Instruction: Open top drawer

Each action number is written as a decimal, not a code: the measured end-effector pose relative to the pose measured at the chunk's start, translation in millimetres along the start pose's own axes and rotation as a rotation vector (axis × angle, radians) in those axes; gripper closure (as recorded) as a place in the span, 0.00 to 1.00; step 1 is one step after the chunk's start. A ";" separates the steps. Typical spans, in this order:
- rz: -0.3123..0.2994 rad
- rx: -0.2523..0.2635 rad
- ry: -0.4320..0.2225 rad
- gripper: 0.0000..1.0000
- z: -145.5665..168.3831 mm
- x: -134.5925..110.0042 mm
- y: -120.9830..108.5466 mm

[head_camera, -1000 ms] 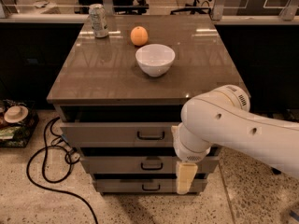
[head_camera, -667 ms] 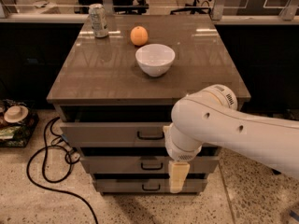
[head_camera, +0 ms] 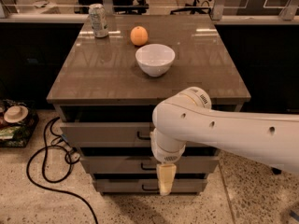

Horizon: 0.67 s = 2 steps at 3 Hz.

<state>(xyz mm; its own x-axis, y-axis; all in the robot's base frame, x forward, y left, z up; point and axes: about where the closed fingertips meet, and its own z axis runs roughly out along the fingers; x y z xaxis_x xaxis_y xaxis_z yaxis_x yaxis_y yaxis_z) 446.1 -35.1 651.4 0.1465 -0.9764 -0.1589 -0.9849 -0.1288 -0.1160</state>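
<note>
Gripper (head_camera: 167,178) hanging below top drawer (head_camera: 103,134), in front of lower drawers (head_camera: 117,164); fully open. Risk of hooking a lower handle from this height and pulling the wrong drawer.

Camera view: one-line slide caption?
End effector hangs before the lower drawers, below the handle of the top drawer; bowl, orange and can atop the cabinet.

arm (head_camera: 224,129) hiding half the top drawer (head_camera: 103,133), pincer (head_camera: 166,180) before lower drawers (head_camera: 117,164)
</note>
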 end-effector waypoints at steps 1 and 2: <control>-0.022 -0.026 0.010 0.00 10.9 -8.7 -0.9; -0.033 -0.039 0.030 0.00 13.2 -11.0 -3.5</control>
<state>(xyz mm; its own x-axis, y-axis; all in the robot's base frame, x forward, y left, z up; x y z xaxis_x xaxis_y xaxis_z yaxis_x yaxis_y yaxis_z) 449.2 -21.6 640.6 0.1770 -0.9761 -0.1264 -0.9824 -0.1674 -0.0828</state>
